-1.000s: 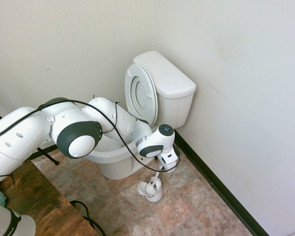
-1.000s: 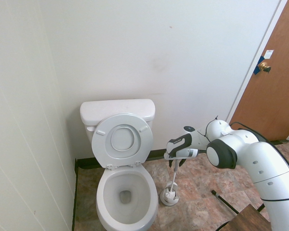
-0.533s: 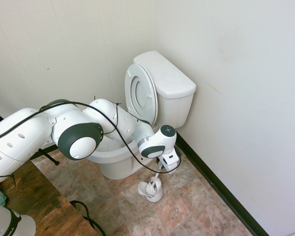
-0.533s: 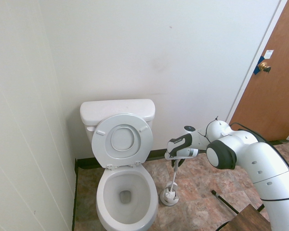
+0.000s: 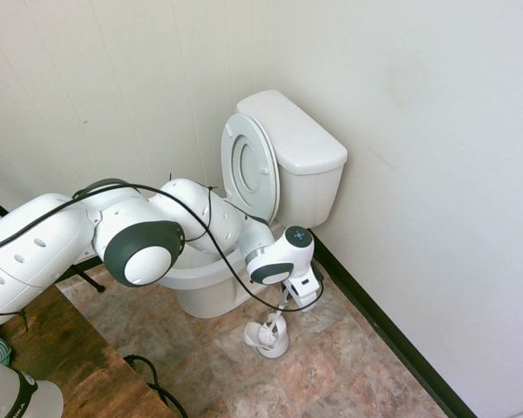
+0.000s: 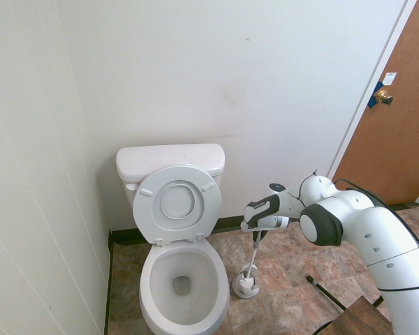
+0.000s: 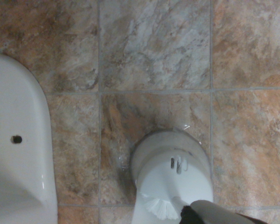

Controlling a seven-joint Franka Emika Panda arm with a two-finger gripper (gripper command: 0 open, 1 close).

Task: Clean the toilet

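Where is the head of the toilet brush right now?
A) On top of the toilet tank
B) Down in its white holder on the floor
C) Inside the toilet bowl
B: the brush's white bristles show down in the holder, which stands on the floor beside the toilet.

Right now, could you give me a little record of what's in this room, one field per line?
toilet: white, seat and lid raised
brush: white handle leaning up, bristles down in its holder
holder: white, on the tiled floor beside the toilet
pincer: closed on the top of the brush handle
door: brown, brass knob
job: bowl not being scrubbed; brush in holder
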